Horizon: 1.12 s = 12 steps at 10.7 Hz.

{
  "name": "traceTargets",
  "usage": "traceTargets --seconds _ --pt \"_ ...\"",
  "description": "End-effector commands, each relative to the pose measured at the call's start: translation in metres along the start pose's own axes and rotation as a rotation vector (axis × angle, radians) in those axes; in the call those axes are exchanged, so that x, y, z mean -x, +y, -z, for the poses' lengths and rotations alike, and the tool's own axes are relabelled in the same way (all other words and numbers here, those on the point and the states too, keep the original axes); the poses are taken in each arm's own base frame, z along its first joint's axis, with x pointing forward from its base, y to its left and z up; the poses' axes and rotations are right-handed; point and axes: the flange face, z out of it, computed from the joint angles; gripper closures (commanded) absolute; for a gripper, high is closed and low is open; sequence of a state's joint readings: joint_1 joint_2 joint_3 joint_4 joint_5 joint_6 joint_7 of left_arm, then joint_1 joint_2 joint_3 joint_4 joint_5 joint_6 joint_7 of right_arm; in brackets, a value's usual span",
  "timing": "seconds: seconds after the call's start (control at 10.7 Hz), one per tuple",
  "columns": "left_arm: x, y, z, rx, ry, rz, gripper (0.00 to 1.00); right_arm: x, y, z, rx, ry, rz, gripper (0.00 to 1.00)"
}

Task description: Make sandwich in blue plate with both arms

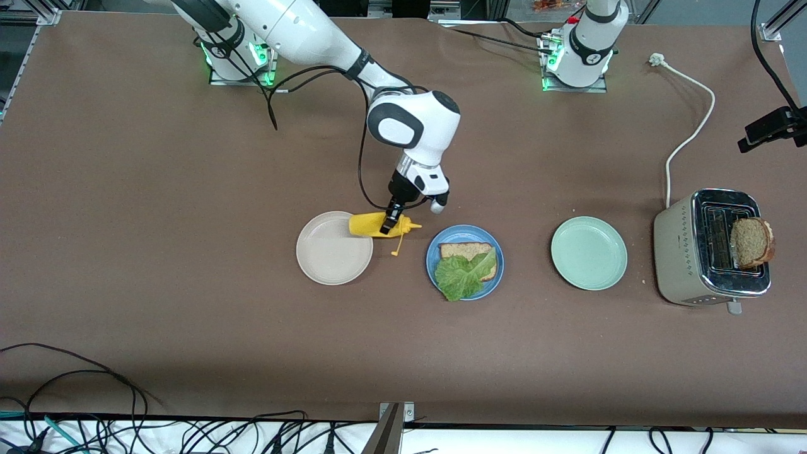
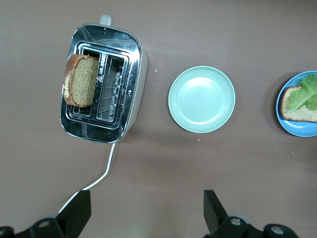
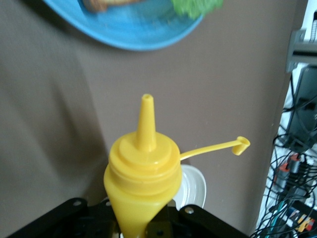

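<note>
The blue plate holds one brown bread slice with a green lettuce leaf lying on it. A second bread slice stands in the toaster. My right gripper is shut on a yellow squeeze bottle. It holds the bottle tipped on its side between the beige plate and the blue plate, nozzle toward the blue plate, cap hanging open. My left gripper is open and empty, high over the table by the toaster's cord. It shows in the front view.
A pale green plate sits between the blue plate and the toaster. The toaster's white cord runs toward the left arm's base. In the left wrist view the toaster, green plate and blue plate lie below.
</note>
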<state>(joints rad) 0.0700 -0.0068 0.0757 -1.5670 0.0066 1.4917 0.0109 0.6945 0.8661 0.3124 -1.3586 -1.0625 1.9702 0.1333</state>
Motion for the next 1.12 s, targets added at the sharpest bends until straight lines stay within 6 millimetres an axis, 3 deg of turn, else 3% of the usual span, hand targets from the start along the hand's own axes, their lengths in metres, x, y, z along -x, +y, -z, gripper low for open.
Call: traceTargets --seconds 0.0,0.37,0.75,1.03 --pt "0.0 -0.002 0.005 0.0 -0.002 -0.001 0.0 -0.037 -0.023 -0.008 0.096 0.024 0.03 1.0" --pt "0.0 -0.002 0.005 0.0 -0.002 -0.001 0.0 -0.059 -0.043 -0.017 0.191 0.018 0.061 1.0" --pt "0.0 -0.005 0.004 0.002 -0.004 0.002 0.0 -0.051 -0.022 -0.033 0.249 -0.008 0.063 1.0" --pt "0.0 -0.005 0.004 0.002 -0.004 0.002 0.0 -0.054 -0.02 -0.035 0.256 0.012 0.124 1.0"
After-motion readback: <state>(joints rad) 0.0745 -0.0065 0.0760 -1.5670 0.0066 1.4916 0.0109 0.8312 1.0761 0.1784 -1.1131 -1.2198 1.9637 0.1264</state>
